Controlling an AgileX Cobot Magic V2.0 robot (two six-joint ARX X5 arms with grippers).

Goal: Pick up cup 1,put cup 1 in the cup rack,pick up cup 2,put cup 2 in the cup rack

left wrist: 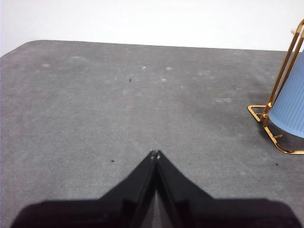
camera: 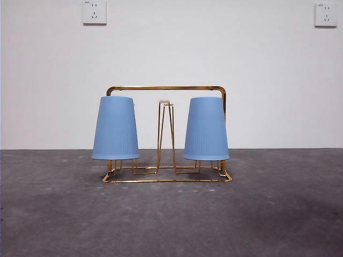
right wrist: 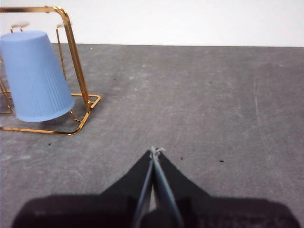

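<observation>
The gold wire cup rack point(camera: 166, 179) stands in the middle of the table. Two blue ribbed cups hang upside down on its outer prongs: one on the left point(camera: 115, 128), one on the right point(camera: 206, 129). The middle white-tipped prong point(camera: 165, 103) is bare. My left gripper point(left wrist: 155, 154) is shut and holds nothing, low over bare table, with the rack point(left wrist: 266, 116) and a cup point(left wrist: 290, 107) off to its side. Shut as well and empty, my right gripper point(right wrist: 154, 151) sits apart from the rack point(right wrist: 78, 76) and the cup point(right wrist: 35, 76) hanging there. Neither arm shows in the front view.
The table point(camera: 171, 219) is a dark grey mat in front of a white wall. Two wall sockets point(camera: 94, 12) point(camera: 325, 14) sit high on the wall. The table's rounded far corner point(left wrist: 28, 45) shows in the left wrist view.
</observation>
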